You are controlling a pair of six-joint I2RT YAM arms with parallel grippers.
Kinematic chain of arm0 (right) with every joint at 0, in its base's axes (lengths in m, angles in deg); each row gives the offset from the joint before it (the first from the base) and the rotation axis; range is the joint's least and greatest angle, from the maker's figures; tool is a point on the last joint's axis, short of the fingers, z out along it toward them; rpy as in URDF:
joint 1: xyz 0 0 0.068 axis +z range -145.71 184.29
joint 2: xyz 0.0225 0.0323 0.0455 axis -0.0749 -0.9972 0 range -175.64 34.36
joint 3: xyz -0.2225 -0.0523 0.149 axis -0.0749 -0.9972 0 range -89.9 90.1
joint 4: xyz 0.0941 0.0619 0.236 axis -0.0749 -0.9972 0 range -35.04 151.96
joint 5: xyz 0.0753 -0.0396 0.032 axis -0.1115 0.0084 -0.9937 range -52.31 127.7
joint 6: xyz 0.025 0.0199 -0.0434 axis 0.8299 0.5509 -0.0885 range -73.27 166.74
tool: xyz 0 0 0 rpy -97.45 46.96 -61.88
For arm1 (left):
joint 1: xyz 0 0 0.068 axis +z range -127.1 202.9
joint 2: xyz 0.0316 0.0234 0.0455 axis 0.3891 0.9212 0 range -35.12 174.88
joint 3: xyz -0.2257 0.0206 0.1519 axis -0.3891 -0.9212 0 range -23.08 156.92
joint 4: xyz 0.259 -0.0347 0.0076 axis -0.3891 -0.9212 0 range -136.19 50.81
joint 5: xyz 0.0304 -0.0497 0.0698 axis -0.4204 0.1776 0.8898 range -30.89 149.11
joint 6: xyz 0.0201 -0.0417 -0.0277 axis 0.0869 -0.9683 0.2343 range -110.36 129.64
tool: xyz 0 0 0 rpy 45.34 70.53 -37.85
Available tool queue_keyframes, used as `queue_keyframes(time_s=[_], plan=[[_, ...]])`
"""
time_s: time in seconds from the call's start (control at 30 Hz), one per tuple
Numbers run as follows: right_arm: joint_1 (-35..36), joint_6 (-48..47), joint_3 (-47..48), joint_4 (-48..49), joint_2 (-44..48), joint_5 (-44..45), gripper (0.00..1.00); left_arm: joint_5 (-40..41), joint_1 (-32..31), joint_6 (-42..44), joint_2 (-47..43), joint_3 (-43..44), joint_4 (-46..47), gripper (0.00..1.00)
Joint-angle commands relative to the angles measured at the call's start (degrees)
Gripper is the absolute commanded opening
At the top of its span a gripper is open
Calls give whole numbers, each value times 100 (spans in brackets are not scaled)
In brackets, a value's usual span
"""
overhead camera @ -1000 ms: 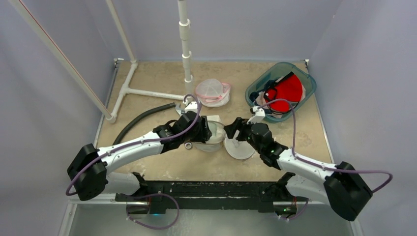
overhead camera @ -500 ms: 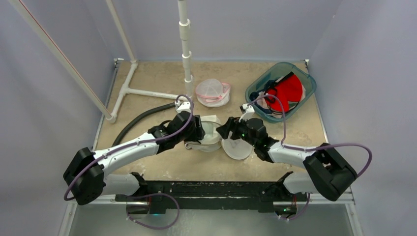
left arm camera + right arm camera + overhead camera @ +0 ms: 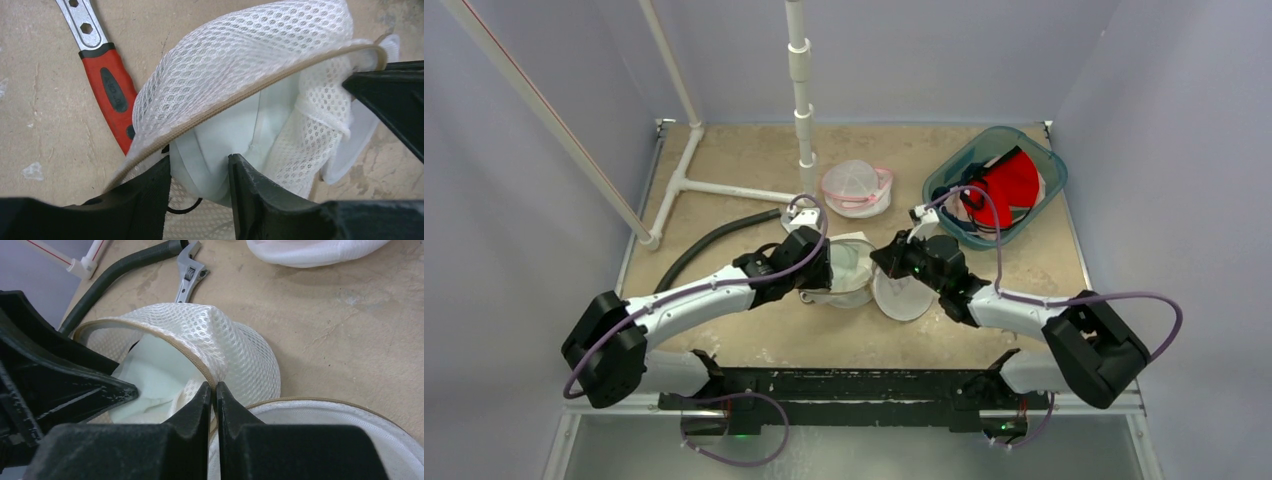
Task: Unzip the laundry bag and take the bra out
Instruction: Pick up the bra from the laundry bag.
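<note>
A tan table [image 3: 744,150] fills the view from above, with pale walls on three sides. Two black-and-white robot arms reach in from the near edge and meet near the middle of the table. A frame of white plastic pipes [image 3: 802,100] stands at the back and left. At the back right sits a teal bin [image 3: 1046,200] with a red garment [image 3: 1009,185] in it. A black hose [image 3: 709,245] curves across the left side of the table.

Between the two arms lies the laundry bag [image 3: 849,265] – a round white mesh pouch with a tan zipper along its rim. It is unzipped, its domed half tipped up, while its other half lies flat on the table just to the right. A second mesh pouch [image 3: 856,187] (this one trimmed in pink) rests further back, near the pipe.

Inside the open bag sits the bra [image 3: 230,140], a smooth white cup, not yet out.

A wrench [image 3: 112,95] with a red grip lies on the table, its handle running under the bag's edge.

The left gripper [image 3: 200,165] reaches into the opening, and its two fingers are closing on the edge of the bra cup between them. The right gripper [image 3: 213,387] has its fingers pressed almost together – pinching the bag's zipper rim and mesh.
</note>
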Motion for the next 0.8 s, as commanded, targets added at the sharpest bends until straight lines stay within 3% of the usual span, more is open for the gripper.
queue_keyframes(time_s=[0.0, 0.2, 0.4, 0.63, 0.77], plan=[[-16, -191, -9, 60, 237, 74, 6, -99, 25, 112, 207, 110, 308, 38], [-21, -257, -83, -81, 306, 100, 2, -121, 26, 103, 93, 166, 402, 0], [-19, -188, -174, -222, 412, 213, 3, -272, 21, 159, -433, 207, 521, 0], [-24, -111, -252, -368, 611, 336, 11, -472, 26, 267, -1028, 175, 768, 0], [-17, -91, -252, -473, 729, 378, 24, -698, 26, 369, -1158, 236, 878, 0]])
